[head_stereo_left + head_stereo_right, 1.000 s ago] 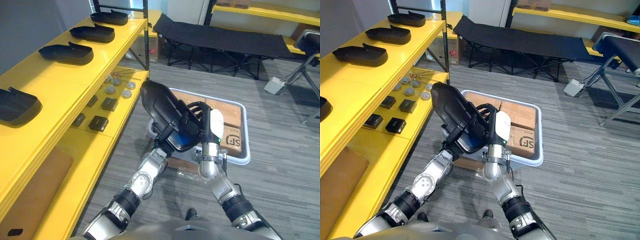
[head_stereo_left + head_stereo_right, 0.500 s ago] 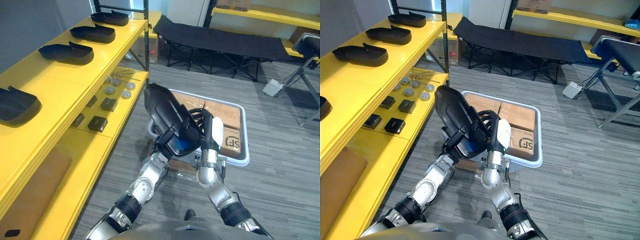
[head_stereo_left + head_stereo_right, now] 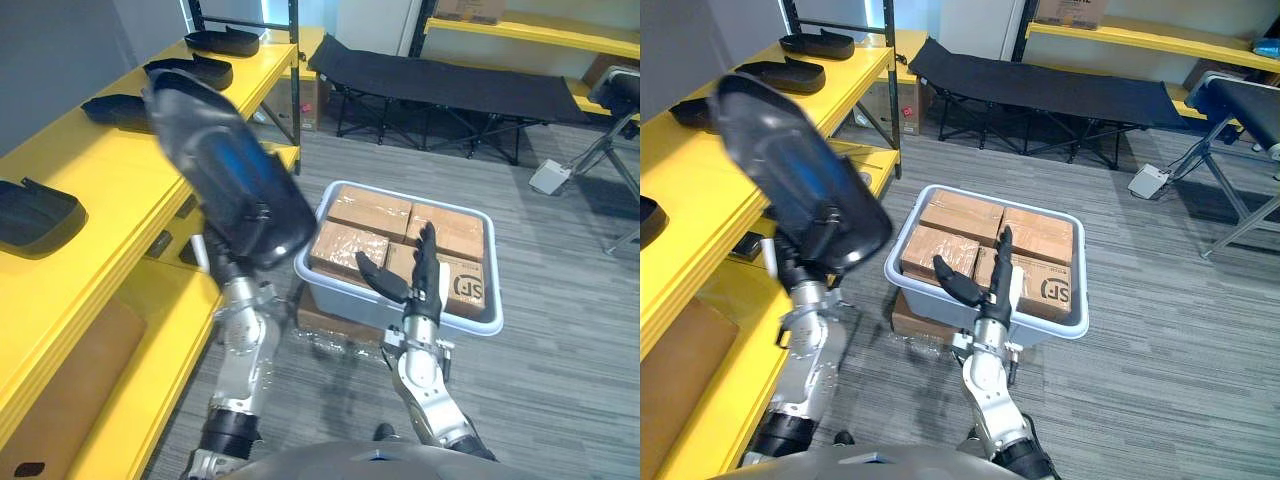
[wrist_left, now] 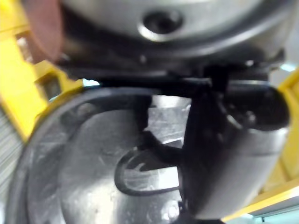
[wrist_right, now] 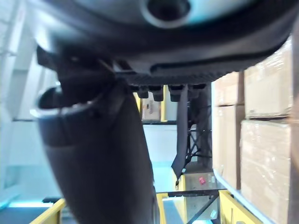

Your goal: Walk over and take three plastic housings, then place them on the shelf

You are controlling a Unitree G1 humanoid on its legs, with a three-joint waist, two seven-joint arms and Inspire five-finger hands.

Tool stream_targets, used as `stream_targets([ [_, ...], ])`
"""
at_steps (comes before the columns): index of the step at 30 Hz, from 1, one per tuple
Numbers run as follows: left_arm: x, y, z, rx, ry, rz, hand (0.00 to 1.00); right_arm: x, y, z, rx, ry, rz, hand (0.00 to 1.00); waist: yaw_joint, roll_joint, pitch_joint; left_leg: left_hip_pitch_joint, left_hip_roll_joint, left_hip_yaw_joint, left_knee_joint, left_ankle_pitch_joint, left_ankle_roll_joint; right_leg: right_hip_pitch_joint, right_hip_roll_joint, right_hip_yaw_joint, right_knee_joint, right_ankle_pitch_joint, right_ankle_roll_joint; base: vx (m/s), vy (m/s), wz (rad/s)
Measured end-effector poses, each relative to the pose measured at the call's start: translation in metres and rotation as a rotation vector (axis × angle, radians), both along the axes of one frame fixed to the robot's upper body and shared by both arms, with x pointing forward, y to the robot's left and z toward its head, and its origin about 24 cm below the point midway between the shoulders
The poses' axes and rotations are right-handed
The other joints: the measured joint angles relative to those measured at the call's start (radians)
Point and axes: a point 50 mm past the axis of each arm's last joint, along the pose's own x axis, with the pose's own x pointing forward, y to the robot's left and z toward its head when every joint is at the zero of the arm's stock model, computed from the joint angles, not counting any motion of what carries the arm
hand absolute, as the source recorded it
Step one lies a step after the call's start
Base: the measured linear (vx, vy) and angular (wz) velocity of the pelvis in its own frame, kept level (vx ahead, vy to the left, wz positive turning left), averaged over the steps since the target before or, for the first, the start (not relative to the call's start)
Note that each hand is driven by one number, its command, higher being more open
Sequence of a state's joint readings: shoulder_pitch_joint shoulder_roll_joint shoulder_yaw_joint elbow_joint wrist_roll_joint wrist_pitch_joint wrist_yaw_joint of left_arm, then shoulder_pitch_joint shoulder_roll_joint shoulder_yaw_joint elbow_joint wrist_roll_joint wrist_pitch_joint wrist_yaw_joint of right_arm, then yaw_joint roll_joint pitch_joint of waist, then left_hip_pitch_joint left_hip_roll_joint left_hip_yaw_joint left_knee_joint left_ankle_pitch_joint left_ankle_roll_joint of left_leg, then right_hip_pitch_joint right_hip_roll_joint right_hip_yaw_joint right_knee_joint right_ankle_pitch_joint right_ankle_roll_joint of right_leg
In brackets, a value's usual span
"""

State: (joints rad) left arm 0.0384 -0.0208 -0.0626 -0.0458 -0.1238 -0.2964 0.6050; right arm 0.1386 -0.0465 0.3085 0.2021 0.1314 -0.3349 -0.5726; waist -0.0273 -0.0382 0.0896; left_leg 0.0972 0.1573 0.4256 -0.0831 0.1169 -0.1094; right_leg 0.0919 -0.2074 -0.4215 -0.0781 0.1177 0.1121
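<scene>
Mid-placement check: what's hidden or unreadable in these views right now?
- Left eye view: the held housing is blurred and hides the shelf spot beneath it.
- Right eye view: the nearest shelved housing is cut off by the left edge.
- Left wrist view: the left hand and held housing block nearly all of the shelf.

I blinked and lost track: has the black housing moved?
Yes: the housing has swung left, off the grey bin, up beside the yellow shelf.

raised housing: motion-blurred | nearest shelved housing: cut off at edge
</scene>
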Motion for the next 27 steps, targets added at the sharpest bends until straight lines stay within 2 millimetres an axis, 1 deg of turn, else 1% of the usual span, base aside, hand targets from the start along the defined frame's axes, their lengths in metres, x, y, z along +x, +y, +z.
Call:
stream_targets([
  [1, -0.007, 0.009, 0.003, 0.068, -0.006, 0.059, 0.0, -0.005, -0.004, -0.001, 0.023, 0.008, 0.003, 1.0, 0.001, 0.007, -0.004, -0.001, 0.0, -0.002, 0.0, -0.001, -0.001, 0.0, 0.0, -0.002, 0.0, -0.002, 0.001, 0.0, 0.0, 0.0],
  [2, -0.012, 0.014, 0.004, 0.117, -0.005, 0.094, 0.0, -0.007, -0.004, 0.001, 0.036, 0.004, 0.018, 1.0, 0.0, 0.012, -0.007, -0.001, 0.0, -0.002, 0.0, -0.002, -0.002, 0.0, 0.0, -0.003, 0.0, -0.003, 0.0, 0.0, 0.0, 0.0],
  [5, -0.022, 0.022, 0.007, 0.205, -0.005, 0.13, 0.0, -0.007, -0.001, 0.011, 0.028, -0.035, 0.089, 1.0, -0.001, 0.019, -0.012, -0.001, 0.001, -0.002, 0.0, -0.007, -0.006, 0.0, 0.001, -0.005, -0.005, -0.011, -0.007, 0.0, 0.0, 0.0],
  [8, -0.03, 0.024, 0.005, 0.221, 0.006, 0.096, 0.0, -0.008, 0.001, 0.015, 0.026, -0.048, 0.172, 1.0, -0.001, 0.021, -0.013, -0.004, 0.001, -0.005, 0.0, -0.014, -0.01, 0.0, 0.001, -0.012, -0.005, -0.02, -0.003, 0.01, 0.008, 0.02],
  [11, -0.039, 0.027, -0.004, 0.167, 0.039, 0.013, 0.0, -0.013, -0.001, 0.01, 0.033, -0.013, 0.26, 1.0, 0.002, 0.03, -0.02, -0.009, 0.001, -0.009, 0.0, -0.016, -0.012, -0.001, 0.0, -0.019, -0.005, -0.023, -0.005, 0.05, 0.011, 0.05],
  [13, -0.044, 0.028, -0.009, 0.128, 0.052, -0.029, 0.0, -0.014, -0.005, 0.008, 0.045, -0.007, 0.292, 1.0, 0.003, 0.036, -0.022, -0.018, 0.002, -0.021, 0.003, -0.012, -0.006, -0.001, 0.0, -0.034, -0.005, -0.024, -0.003, 0.05, 0.004, 0.15],
  [14, -0.045, 0.027, -0.009, 0.116, 0.051, -0.049, 0.0, -0.014, -0.007, 0.008, 0.049, -0.008, 0.304, 1.0, 0.007, 0.037, -0.021, -0.025, 0.002, -0.03, 0.012, -0.013, -0.005, 0.0, 0.0, -0.042, -0.005, -0.02, 0.002, 0.06, -0.004, 0.14],
  [15, -0.047, 0.027, -0.008, 0.113, 0.045, -0.071, 0.0, -0.014, -0.009, 0.008, 0.056, -0.008, 0.325, 1.0, 0.02, 0.038, -0.021, -0.026, 0.004, -0.033, 0.017, -0.014, -0.003, 0.004, 0.001, -0.051, 0.0, -0.018, 0.004, 0.07, -0.01, 0.27],
  [17, -0.048, 0.026, -0.001, 0.108, 0.009, -0.101, 0.0, -0.012, -0.01, 0.009, 0.09, -0.015, 0.34, 1.0, 0.025, 0.039, -0.021, -0.038, 0.004, -0.071, 0.036, -0.021, -0.001, 0.029, 0.001, -0.107, 0.0, -0.018, 0.004, 0.05, -0.018, 0.45],
  [18, -0.051, 0.028, 0.007, 0.122, -0.023, -0.11, 0.0, -0.009, -0.008, 0.011, 0.091, -0.027, 0.361, 1.0, 0.032, 0.039, -0.021, -0.047, 0.004, -0.095, 0.047, -0.026, 0.0, 0.042, 0.0, -0.145, 0.0, -0.018, 0.004, 0.03, -0.022, 0.64],
  [19, -0.053, 0.031, 0.016, 0.141, -0.059, -0.118, 0.0, -0.005, -0.004, 0.014, 0.088, -0.046, 0.387, 1.0, 0.047, 0.041, -0.02, -0.057, 0.002, -0.124, 0.054, -0.027, 0.001, 0.056, 0.0, -0.182, 0.0, -0.019, 0.004, 0.02, -0.018, 0.61],
  [20, -0.054, 0.032, 0.02, 0.149, -0.077, -0.123, 0.0, -0.003, -0.002, 0.015, 0.085, -0.052, 0.399, 1.0, 0.057, 0.042, -0.02, -0.06, 0.0, -0.137, 0.057, -0.028, 0.002, 0.064, 0.0, -0.196, 0.0, -0.021, 0.005, 0.01, -0.009, 0.69],
  [22, -0.061, 0.042, 0.031, 0.144, -0.147, -0.13, 0.0, 0.005, 0.01, 0.02, 0.059, -0.075, 0.461, 1.0, 0.099, 0.048, -0.019, -0.076, -0.01, -0.198, 0.066, -0.033, 0.007, 0.097, -0.003, -0.259, 0.0, -0.034, 0.013, 0.0, 0.0, 0.72],
  [23, -0.065, 0.046, 0.032, 0.142, -0.161, -0.124, 0.0, 0.008, 0.013, 0.021, 0.045, -0.08, 0.474, 1.0, 0.109, 0.049, -0.019, -0.078, -0.012, -0.209, 0.066, -0.033, 0.008, 0.103, -0.003, -0.271, 0.0, -0.038, 0.016, -0.01, 0.005, 0.65],
  [25, -0.079, 0.058, 0.035, 0.125, -0.19, -0.097, 0.0, 0.012, 0.025, 0.025, -0.011, -0.102, 0.546, 1.0, 0.151, 0.057, -0.02, -0.093, -0.023, -0.264, 0.064, -0.03, 0.003, 0.125, -0.003, -0.324, 0.0, -0.051, 0.021, 0.0, 0.003, 0.65],
  [27, -0.088, 0.066, 0.033, 0.108, -0.193, -0.076, 0.0, 0.016, 0.029, 0.026, -0.029, -0.11, 0.576, 1.0, 0.175, 0.063, -0.016, -0.094, -0.03, -0.288, 0.063, -0.027, 0.001, 0.141, -0.004, -0.347, 0.001, -0.057, 0.025, 0.01, 0.011, 0.49],
])
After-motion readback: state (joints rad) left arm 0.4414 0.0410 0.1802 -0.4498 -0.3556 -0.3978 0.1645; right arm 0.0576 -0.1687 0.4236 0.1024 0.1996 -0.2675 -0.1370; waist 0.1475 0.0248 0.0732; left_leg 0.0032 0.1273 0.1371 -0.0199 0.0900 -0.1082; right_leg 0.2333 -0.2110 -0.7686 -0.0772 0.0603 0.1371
